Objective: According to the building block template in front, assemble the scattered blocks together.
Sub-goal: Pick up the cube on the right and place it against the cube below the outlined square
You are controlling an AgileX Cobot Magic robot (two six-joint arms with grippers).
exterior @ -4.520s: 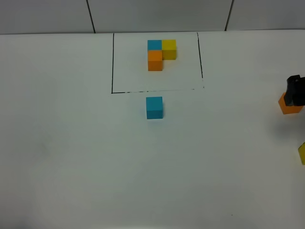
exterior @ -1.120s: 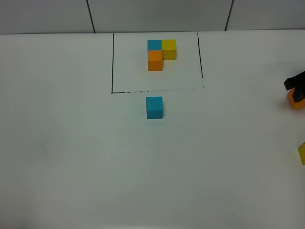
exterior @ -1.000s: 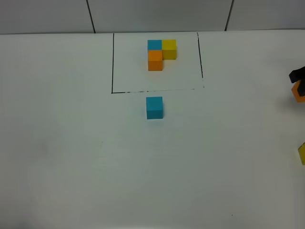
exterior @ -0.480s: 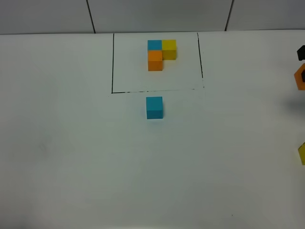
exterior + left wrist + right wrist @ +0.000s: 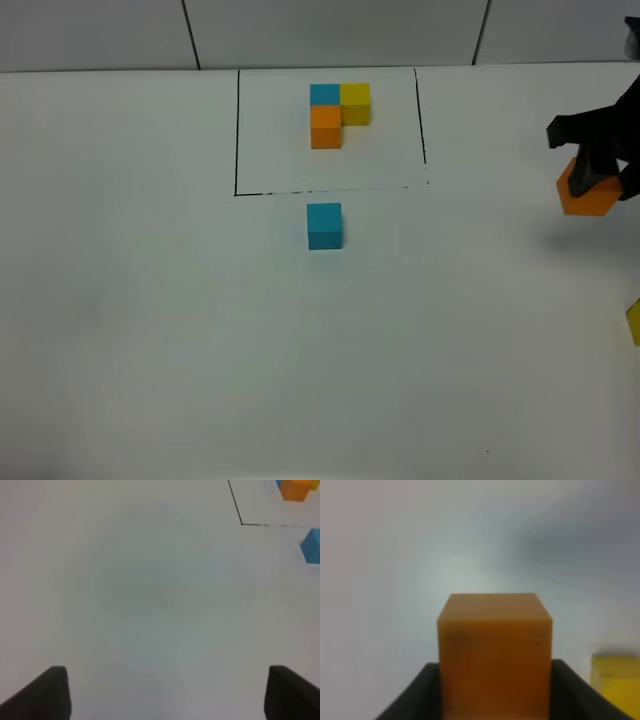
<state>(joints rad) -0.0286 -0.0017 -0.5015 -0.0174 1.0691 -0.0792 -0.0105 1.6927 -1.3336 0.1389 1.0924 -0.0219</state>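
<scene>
The right fingers (image 5: 412, 700) are seen pinching the orange cube (image 5: 495, 650) from both sides, one black finger pressed to each side face. In the exterior view the cube (image 5: 587, 190) is held at the right side of the white surface (image 5: 200, 350), lifted clear, with its shadow cast apart from it on the surface. Faces are plain, edges sharp, and the colour is matte orange with a faint dark speck on the front face.

The yellow cube (image 5: 616, 680) is seen near the held one in the right wrist view; from above it (image 5: 634, 322) sits at the right edge, cut off by the frame, apart from the orange cube.

The left fingers (image 5: 45, 695) are spread wide, with only bare surface between them.

The sky blue cube (image 5: 324, 225) rests mid-surface, well apart from the orange cube and just below the black outline (image 5: 237, 130). Inside the outline, the building block template (image 5: 338, 115) is seen as a tight L: blue and yellow side by side, orange touching the blue. The outline's right side lies between the template and the held cube.
</scene>
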